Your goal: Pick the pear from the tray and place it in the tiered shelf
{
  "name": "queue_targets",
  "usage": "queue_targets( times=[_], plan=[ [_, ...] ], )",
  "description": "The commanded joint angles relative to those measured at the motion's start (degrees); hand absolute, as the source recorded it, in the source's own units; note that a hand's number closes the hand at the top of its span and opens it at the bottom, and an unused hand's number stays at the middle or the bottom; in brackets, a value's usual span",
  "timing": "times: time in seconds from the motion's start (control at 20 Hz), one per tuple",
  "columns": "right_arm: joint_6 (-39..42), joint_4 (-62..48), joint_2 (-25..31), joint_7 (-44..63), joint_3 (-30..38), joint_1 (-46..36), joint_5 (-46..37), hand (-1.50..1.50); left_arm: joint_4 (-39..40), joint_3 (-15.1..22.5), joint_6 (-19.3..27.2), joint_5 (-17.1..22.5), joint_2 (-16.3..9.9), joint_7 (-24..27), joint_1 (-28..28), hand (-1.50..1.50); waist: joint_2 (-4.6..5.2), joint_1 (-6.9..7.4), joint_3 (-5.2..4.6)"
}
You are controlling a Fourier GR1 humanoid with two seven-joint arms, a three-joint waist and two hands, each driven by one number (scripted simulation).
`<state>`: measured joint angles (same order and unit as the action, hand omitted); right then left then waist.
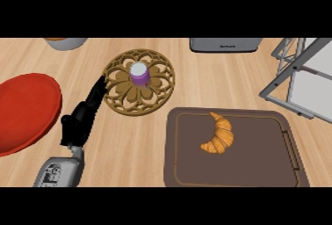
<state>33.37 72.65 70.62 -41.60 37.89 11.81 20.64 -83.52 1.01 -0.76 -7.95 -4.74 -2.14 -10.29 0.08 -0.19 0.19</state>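
On the brown tray [188,176] lies a croissant [219,133], no pear | long axis near-far | left hand [84,116] well left, fingers straight, empty | right hand unseen

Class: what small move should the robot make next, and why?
Probably keep the left hand still beside the trivet: the golden croissant on the dark brown tray lies untouched, no pear shows, and the hand is open, away from the tray.
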Motion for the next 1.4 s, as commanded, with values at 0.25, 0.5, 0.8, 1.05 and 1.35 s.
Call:
queue_targets(
  times=[0.25, 0.5, 0.8, 1.05, 1.35],
  plan=[
    [8.0, -11.0, 4.4, -4.3, -5.7, -10.2, 4.7, 1.50, -0.5, 1.9, -0.4, -1.0, 0.8, 0.4, -0.5, 0.00, 0.38, 2.76, -0.06],
    [9.2, -19.0, 8.4, -5.5, -7.4, -16.0, 4.2, 1.50, -0.2, 1.6, -1.1, -0.6, 0.5, -0.5, -2.0, 0.00, 0.53, 2.88, -0.01],
    [3.1, -20.5, 7.0, -7.9, -12.7, -23.4, 0.3, 1.50, 0.5, 2.9, -0.1, -1.8, 1.9, 0.0, -0.7, 0.00, 0.59, 3.18, -0.03],
    [-0.9, -22.9, 5.2, -8.5, -17.7, -30.9, -2.2, 1.50, 0.8, 1.9, -2.0, 0.0, 1.2, -0.5, -1.8, 0.00, 0.79, 3.83, -0.05],
    [-10.4, -23.8, -0.3, -14.2, -22.3, -38.1, -8.9, 1.50, 3.2, -1.3, -3.6, 1.6, -1.5, 1.3, -2.8, 0.00, 0.66, 2.94, -0.09]
  ],
)
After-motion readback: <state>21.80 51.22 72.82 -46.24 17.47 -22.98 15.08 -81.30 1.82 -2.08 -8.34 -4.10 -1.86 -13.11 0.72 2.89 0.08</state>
